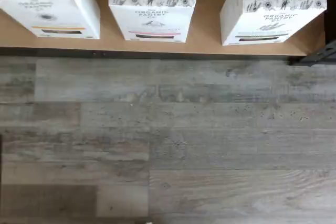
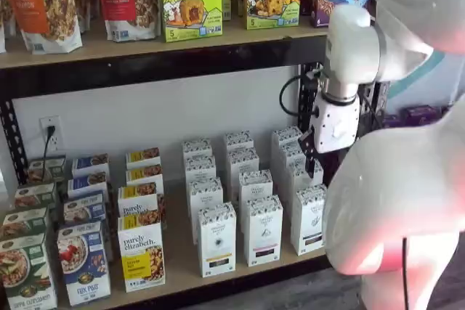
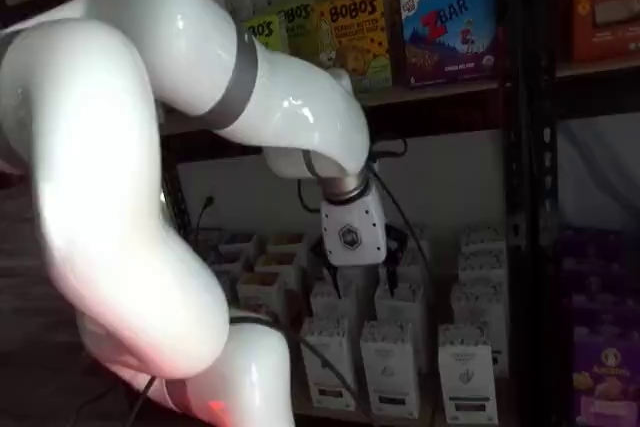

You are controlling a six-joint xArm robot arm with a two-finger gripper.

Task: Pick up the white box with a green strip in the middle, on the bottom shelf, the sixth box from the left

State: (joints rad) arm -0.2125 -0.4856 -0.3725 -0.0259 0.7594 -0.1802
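The white box with the dark greenish strip [image 1: 273, 14] stands at the front right end of the bottom shelf [image 1: 207, 35], close to its front edge. In both shelf views it is the rightmost front carton [image 2: 309, 219] [image 3: 467, 377]. Two similar cartons stand beside it, one with a pinkish strip [image 1: 152, 9] and one with a yellowish strip [image 1: 52, 9]. My gripper [image 2: 311, 156] hangs from the white arm above and in front of the right-hand cartons, apart from them. Its dark fingers [image 3: 340, 282] stand clearly apart and hold no box.
Rows of similar white cartons [image 2: 240, 157] stand behind the front ones. "purely elizabeth" boxes [image 2: 142, 252] and cereal boxes [image 2: 83, 263] fill the shelf's left part. A black upright [image 1: 320, 53] stands at the shelf's right end. Grey wood-look floor [image 1: 168, 140] lies before the shelf.
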